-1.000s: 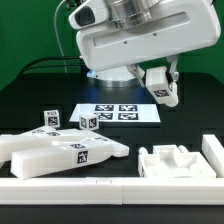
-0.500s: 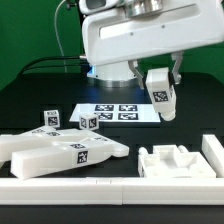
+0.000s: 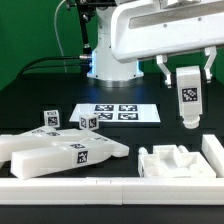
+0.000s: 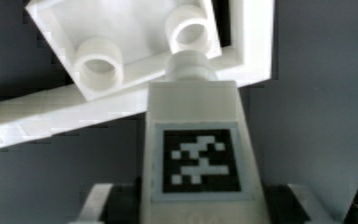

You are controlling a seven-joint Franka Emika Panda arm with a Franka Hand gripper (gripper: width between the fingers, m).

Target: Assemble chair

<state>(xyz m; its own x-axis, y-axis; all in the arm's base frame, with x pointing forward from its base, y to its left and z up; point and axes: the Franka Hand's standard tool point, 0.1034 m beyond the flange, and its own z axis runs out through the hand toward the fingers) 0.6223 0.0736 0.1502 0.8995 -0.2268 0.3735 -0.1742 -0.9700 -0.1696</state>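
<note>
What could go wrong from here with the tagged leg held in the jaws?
1. The white tapered plastic leg with a square tag is held only near its upper end by the jaws; contact at the tip could tilt it or make it slip.
2. In the wrist view its tip points near two round features on the white slotted plastic panel; slight misalignment could jam it or shove the panel.

The dark surface (image 3: pixel 170 132) lies bare toward the exterior view's left behind two small white tagged blocks (image 3: pixel 52 118) (image 3: pixel 87 122), and again between the marker board (image 3: pixel 120 113) and the white slotted plastic panel (image 3: pixel 178 160). In front, long white tapered plastic legs (image 3: pixel 60 150) and a low white rail (image 3: pixel 110 188) close the way. Over the bare patch on the exterior view's right hangs a tagged white tapered leg (image 3: pixel 188 98), clamped in the tool (image 3: pixel 187 78).
</note>
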